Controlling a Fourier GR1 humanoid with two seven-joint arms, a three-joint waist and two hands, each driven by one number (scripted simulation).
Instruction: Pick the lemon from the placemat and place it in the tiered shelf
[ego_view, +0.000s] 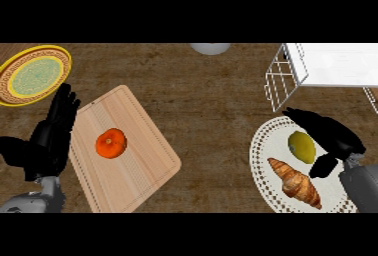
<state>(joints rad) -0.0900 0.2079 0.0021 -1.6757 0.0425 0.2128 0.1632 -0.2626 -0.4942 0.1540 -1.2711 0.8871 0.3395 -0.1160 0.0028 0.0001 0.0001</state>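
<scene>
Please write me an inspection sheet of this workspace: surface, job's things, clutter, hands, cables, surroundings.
Surface: brown wooden counter.
Job's things: lemon on white placemat, next to croissant; wire tiered shelf at far right.
Clutter: orange fruit on cutting board; yellow plate far left; pale round thing at top edge.
Hands: left hand open, resting beside the cutting board; right hand open beside the lemon, not closed on it.
Cables: nothing seen.
Surroundings: nothing seen.

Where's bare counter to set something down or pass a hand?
Free: the wide counter strip between board and placemat, up to the shelf. Board bare below the orange. Crowded: the placemat, with lemon, croissant and right hand over it.
</scene>
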